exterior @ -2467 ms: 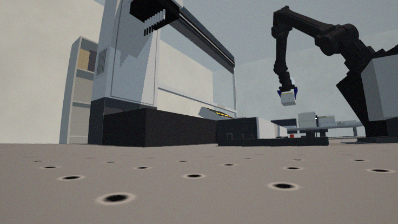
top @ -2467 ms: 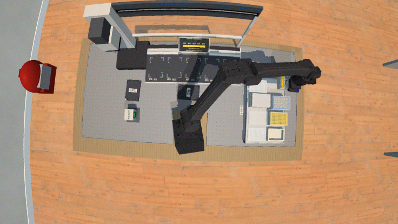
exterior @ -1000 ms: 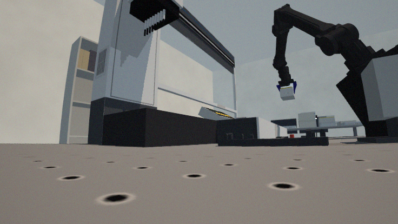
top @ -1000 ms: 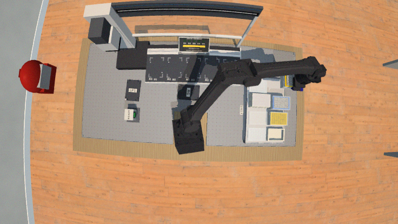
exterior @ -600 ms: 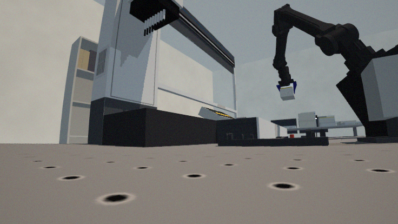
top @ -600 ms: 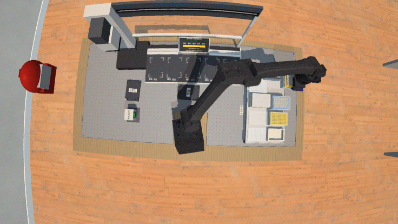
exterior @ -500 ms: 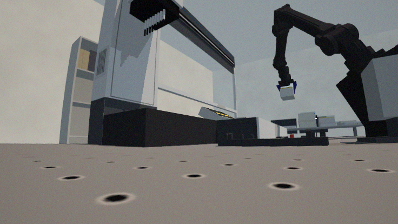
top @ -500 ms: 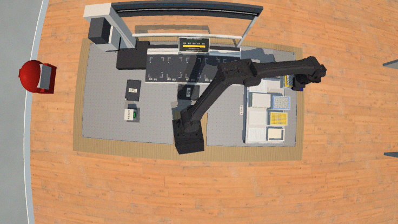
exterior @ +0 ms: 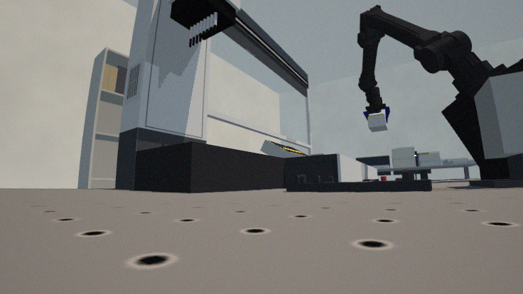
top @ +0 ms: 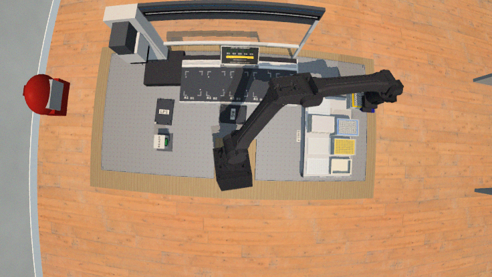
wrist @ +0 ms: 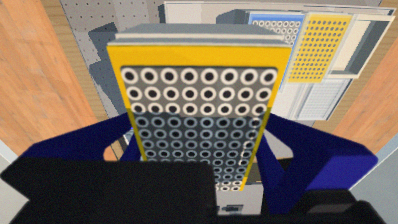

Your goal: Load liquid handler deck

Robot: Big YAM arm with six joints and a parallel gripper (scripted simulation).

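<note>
My gripper (top: 363,103) (exterior: 376,116) (wrist: 198,111) is shut on a tip rack with a yellow plate (top: 356,100) (exterior: 377,123) (wrist: 200,95), its blue fingers on the two long sides. The rack's top shows pale rings on a grey field all over. It hangs high above the far end of the SHELF (top: 305,151), tilted a little in the exterior view. I cannot tell whether a clear cover is on it. The deck (top: 213,84) with its white brackets lies far to the left. Lid park LP1 (top: 164,108) is a dark pad left of the arm's base.
On the SHELF stand a blue-edged rack with rings (top: 347,126) (wrist: 277,25), a yellow rack showing dark holes (top: 344,146) (wrist: 320,45), and several white plates (top: 322,123). The regrip nest RG (top: 230,111) and the READY key (top: 161,141) lie on the grey board. The handler's gantry stands at the back.
</note>
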